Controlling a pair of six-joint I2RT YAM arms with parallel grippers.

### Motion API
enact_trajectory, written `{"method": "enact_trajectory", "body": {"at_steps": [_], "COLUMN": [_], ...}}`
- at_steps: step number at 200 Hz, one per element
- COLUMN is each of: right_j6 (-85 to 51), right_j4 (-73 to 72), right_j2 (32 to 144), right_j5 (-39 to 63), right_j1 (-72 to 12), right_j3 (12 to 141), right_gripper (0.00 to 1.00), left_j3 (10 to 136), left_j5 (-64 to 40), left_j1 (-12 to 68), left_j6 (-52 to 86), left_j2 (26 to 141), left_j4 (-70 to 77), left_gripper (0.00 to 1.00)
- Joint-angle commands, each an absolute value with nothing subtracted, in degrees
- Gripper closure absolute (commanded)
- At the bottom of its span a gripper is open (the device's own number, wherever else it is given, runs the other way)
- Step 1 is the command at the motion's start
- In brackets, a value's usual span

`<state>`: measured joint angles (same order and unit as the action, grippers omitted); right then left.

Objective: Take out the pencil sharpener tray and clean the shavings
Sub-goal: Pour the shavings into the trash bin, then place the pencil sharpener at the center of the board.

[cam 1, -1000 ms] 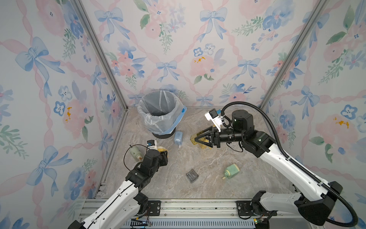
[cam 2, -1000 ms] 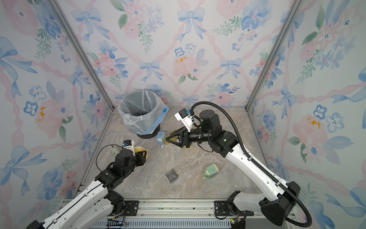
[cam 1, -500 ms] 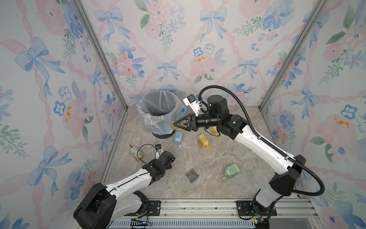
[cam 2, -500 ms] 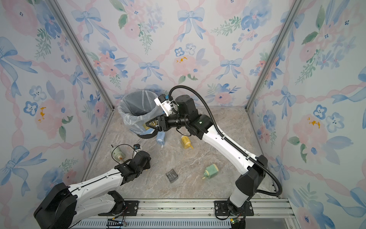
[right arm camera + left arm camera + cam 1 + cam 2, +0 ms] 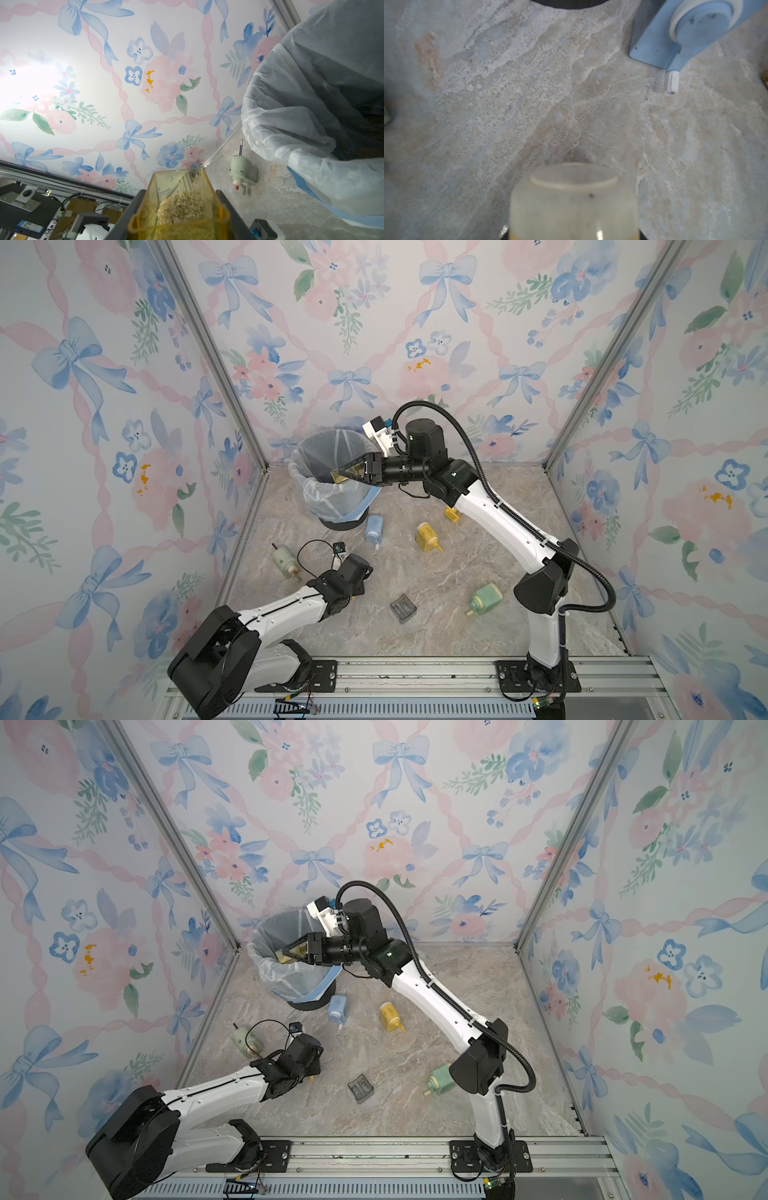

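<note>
Two arms at work here! Right gripper (image 5: 338, 472) is out at the table's eleven o'clock, jaws clamped tight on the yellow tray (image 5: 174, 180). The tray hangs over the open mouth of the lined bin (image 5: 328, 506), with pale shavings (image 5: 185, 204) heaped inside it. Left gripper (image 5: 358, 578) sits low at nine o'clock on the marble table (image 5: 457, 622), jaws closed on a cream pencil sharpener (image 5: 574, 207).

Scattered around:
- A blue sharpener (image 5: 374, 529) lies just beside the bin at its five o'clock.
- A yellow sharpener (image 5: 428, 536) lies near the middle.
- A dark tray (image 5: 403, 608) is at six.
- A green sharpener (image 5: 484, 598) is at four.
- A pale green sharpener (image 5: 284, 559) lies by the wall at nine.
</note>
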<state>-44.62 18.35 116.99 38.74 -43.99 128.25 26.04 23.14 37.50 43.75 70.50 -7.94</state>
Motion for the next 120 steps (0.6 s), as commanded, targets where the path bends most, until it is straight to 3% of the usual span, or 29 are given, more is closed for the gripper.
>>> {"method": "enact_trajectory", "body": {"at_steps": [1, 11, 23, 30, 57, 70, 77, 99, 120], "right_j6": [-53.04, -55.03, -57.85, -59.94, -67.72, -70.89, -72.44, -76.63, -81.75], "right_j4": [15.16, 14.45, 13.47, 11.98, 6.15, 3.89, 3.21, 1.92, 0.19], "right_j2": [119.35, 120.48, 121.84, 122.53, 124.59, 125.51, 126.28, 128.93, 131.66], "right_j5": [38.73, 38.25, 37.63, 37.38, 36.44, 35.7, 35.27, 34.39, 33.57], "right_j1": [-43.4, -43.42, -43.51, -43.49, -43.42, -43.36, -43.38, -43.39, -43.41], "right_j3": [132.95, 134.52, 135.9, 136.05, 135.96, 136.39, 137.11, 139.95, 142.43], "right_gripper": [0.6, 0.61, 0.61, 0.62, 0.63, 0.63, 0.63, 0.63, 0.63], "left_j3": [25.99, 25.84, 25.96, 25.93, 26.57, 26.98, 27.15, 27.63, 27.97], "left_j5": [21.5, 21.49, 22.16, 22.39, 22.99, 22.59, 22.46, 23.41, 22.36], "left_j1": [37.84, 37.95, 38.26, 38.28, 38.29, 38.24, 38.3, 37.97, 36.39], "left_j6": [43.08, 43.23, 43.21, 43.2, 41.65, 40.77, 40.48, 39.56, 39.66], "left_j2": [72.64, 72.54, 72.22, 71.86, 71.63, 71.93, 71.96, 72.54, 72.54], "left_j4": [-7.84, -7.83, -7.87, -7.83, -7.98, -8.0, -8.15, -9.01, -11.7], "left_gripper": [1.0, 1.0, 0.84, 0.79, 0.67, 0.65, 0.69, 1.0, 1.0]}}
